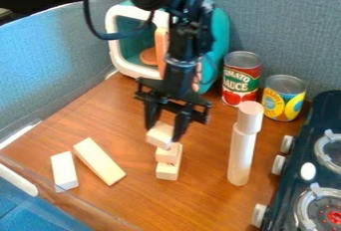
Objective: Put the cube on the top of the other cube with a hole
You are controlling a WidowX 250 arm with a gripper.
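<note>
My gripper (166,131) hangs over the middle of the table, shut on a pale wooden cube (159,135) that is slightly tilted between its fingers. Right below and a little to the right, a wooden block (167,154) rests on another wooden block (167,171), making a small stack. The held cube overlaps the stack's upper left part in the view; I cannot tell whether they touch. I cannot make out a hole in either stacked block.
Two longer blocks (65,170) (98,161) lie at the left. A white cylinder stack (241,148) stands to the right, with two cans (242,79) (283,98) behind it. A stove (323,170) borders the right side, and a teal-and-white toy (220,38) stands behind the arm.
</note>
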